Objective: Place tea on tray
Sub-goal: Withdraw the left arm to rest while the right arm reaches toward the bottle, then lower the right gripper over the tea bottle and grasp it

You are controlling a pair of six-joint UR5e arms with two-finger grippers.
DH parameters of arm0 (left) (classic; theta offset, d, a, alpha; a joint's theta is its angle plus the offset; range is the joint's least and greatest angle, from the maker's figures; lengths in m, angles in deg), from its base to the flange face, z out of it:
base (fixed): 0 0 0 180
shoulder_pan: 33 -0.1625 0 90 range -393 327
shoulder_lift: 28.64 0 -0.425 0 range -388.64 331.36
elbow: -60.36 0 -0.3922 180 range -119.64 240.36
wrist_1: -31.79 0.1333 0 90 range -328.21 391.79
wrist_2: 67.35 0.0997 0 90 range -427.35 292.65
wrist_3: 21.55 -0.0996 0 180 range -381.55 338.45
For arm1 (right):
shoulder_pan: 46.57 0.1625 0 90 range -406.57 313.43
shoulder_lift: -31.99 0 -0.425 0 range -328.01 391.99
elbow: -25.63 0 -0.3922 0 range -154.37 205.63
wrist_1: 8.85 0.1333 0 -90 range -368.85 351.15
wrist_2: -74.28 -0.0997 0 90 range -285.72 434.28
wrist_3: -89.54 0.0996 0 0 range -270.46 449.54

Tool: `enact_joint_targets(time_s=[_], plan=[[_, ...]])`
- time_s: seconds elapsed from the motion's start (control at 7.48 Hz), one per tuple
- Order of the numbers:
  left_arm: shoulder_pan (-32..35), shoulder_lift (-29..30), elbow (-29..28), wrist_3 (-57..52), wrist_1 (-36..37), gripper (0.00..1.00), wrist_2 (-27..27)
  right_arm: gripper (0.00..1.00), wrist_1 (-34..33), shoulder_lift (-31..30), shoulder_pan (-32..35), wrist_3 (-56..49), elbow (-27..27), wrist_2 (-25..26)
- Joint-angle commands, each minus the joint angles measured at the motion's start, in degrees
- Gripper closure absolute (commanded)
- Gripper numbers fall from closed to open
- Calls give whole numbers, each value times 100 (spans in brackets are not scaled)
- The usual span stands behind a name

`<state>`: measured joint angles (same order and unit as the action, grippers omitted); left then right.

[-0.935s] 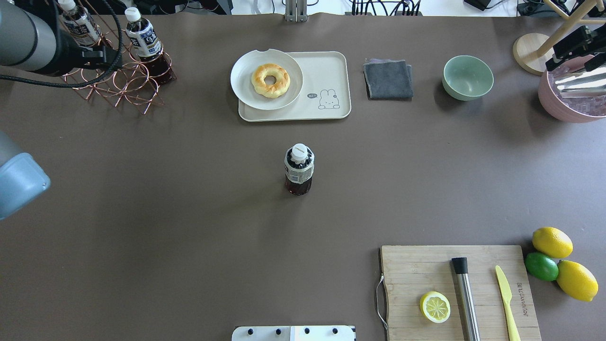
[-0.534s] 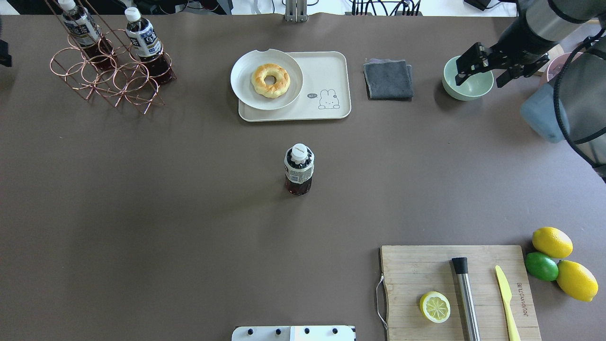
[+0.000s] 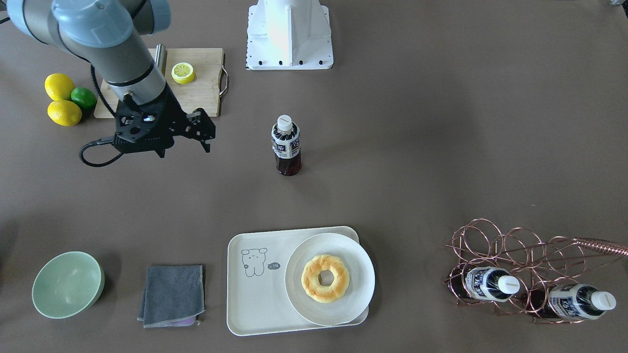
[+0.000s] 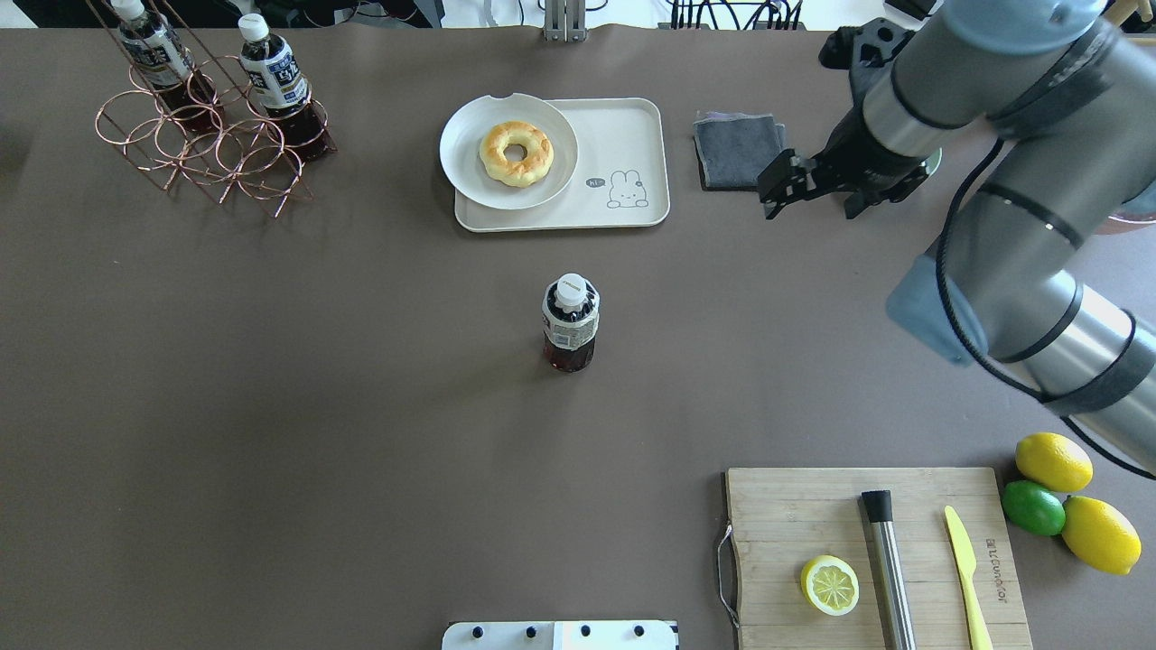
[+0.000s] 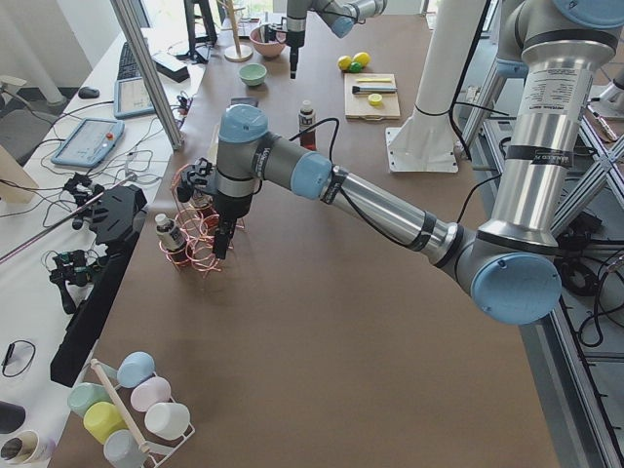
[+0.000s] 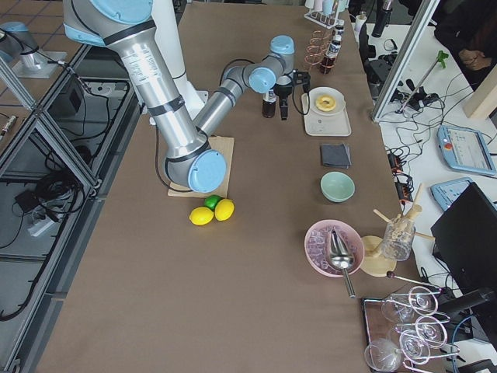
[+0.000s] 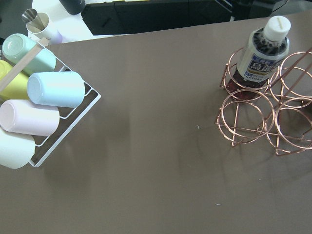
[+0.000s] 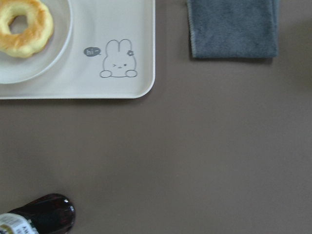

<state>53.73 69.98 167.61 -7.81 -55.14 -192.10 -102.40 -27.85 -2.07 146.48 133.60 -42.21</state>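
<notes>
— On the counter (image 4: 271, 406), where is the tea (image 4: 570, 320)?
— It stands upright at the middle, alone, white cap on, well apart from the tray (image 4: 632, 126), which lies on the side far from my base. A round plate (image 4: 553, 176) with a doughnut (image 4: 516, 153) covers one half of that tray; the half with the little drawing is bare.
— And your right end effector?
— My right end effector (image 4: 806, 206) hangs above the counter near the grey cloth (image 4: 736, 149), fingers wide apart, gripping nothing, clear of the tea.
— The left one?
— My left end effector (image 5: 223, 246) shows only from the side, over the copper rack (image 5: 198, 255) that holds two more bottles (image 4: 271, 77); I cannot tell how far it is parted
</notes>
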Motion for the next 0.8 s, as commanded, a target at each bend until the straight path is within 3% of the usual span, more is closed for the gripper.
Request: enact_joint_targets(time_s=[0.0,0.27,0.67], plan=[[63,-61,-64,-100,0,2,-14,0,-668,969,-467,335,-126,153],[63,-44,-151,-100,-9,2,-14,0,-1182,1631,-529,379,-276,153],[63,-9,-274,-82,0,2,-23,0,-1402,2002,-792,423,-452,450]])
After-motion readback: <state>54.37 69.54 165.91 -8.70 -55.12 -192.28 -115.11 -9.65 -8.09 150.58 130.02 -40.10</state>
